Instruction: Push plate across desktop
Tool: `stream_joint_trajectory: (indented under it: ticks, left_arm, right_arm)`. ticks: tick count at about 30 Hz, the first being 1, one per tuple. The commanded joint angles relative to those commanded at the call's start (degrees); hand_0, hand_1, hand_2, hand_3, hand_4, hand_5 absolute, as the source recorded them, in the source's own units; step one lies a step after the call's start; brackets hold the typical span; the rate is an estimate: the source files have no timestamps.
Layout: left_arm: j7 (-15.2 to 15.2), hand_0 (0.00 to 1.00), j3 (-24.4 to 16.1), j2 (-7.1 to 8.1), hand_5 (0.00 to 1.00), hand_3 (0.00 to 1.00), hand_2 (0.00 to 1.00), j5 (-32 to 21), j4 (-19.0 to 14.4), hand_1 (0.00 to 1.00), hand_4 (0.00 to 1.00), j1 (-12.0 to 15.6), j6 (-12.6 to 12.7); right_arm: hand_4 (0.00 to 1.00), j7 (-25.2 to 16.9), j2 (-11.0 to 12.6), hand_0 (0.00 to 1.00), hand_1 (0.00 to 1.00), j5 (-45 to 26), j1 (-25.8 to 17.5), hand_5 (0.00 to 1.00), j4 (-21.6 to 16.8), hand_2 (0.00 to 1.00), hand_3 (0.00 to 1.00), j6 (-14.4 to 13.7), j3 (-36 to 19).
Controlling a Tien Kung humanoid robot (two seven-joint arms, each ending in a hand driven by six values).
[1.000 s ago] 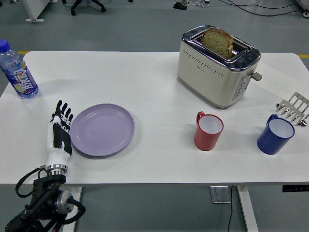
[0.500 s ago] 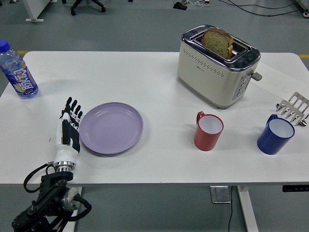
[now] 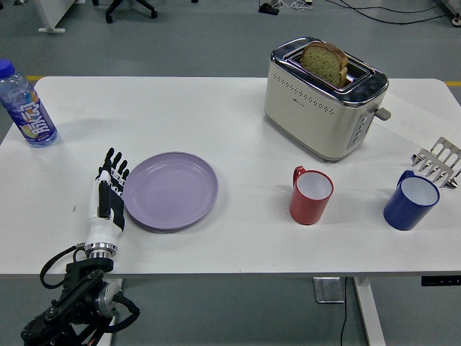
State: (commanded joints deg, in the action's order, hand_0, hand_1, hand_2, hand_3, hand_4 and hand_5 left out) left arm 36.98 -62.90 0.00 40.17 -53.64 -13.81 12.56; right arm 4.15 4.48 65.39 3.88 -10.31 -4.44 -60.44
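Note:
A round lilac plate [image 3: 171, 189] lies flat on the white table [image 3: 216, 122], left of the middle. My left hand [image 3: 109, 191] stands on its edge against the plate's left rim, fingers straight and a little spread, pointing away from me, holding nothing. Its white palm and black arm run down past the table's near edge. My right arm does not show.
A red mug [image 3: 310, 195] stands right of the plate with bare table between them. Further right is a blue mug [image 3: 410, 201] and a metal rack [image 3: 438, 161]. A cream toaster [image 3: 324, 98] holding bread sits at the back; a water bottle [image 3: 26, 107] at far left.
My left hand has slid to the right along the table, and the plate has moved to the right with it, a little closer to the red mug.

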Motion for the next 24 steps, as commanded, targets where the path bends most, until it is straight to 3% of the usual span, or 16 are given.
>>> stream_joint_trajectory:
  ticks: [24]
  left_arm:
    - [0.0, 0.949, 4.6, 0.0, 0.998, 0.989, 0.983, -1.9, 0.5, 0.954, 0.48, -2.3, -1.0]
  right_arm:
    - [0.148, -0.1, -0.1, 0.605, 0.546, -0.1, 0.5, 0.356, 0.0, 0.651, 0.617, 0.1, 0.4]
